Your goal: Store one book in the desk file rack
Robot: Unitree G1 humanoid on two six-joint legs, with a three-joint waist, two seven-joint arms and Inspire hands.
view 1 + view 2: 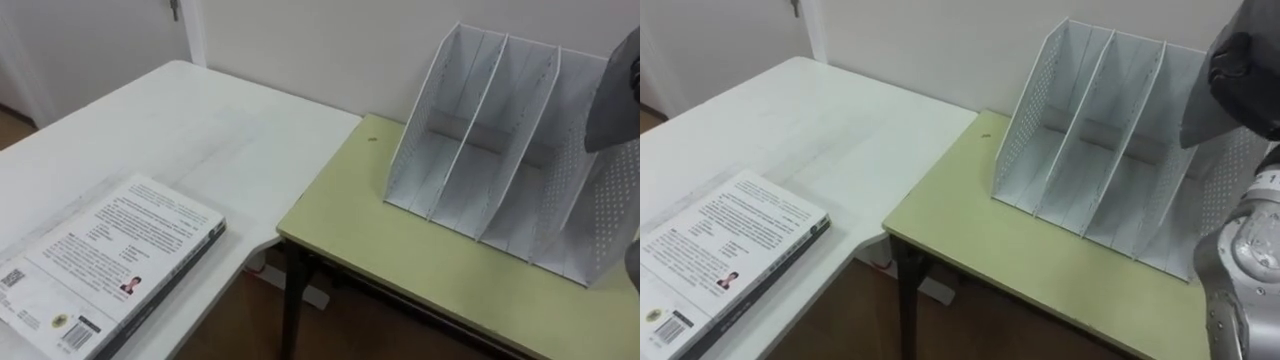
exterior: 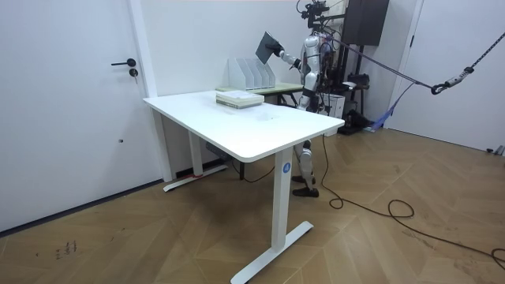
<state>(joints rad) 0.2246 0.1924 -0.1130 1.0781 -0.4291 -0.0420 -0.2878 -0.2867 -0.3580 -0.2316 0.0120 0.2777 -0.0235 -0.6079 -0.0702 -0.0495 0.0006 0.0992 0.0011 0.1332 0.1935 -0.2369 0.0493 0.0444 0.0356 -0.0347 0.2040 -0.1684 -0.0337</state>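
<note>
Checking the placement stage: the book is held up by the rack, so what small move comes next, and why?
Probably lower the book in the right hand toward the rightmost slot of the file rack: it hangs raised near the rack's right end, and the slots look empty.

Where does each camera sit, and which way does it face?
Left eye view: on the robot's head, looking down at the file rack on the green desk; grey book at right edge.
Right eye view: beside it, same aim; right hand and forearm show.
Room view: across the room, facing the white table and whole robot.
All three share file rack and grey book.
</note>
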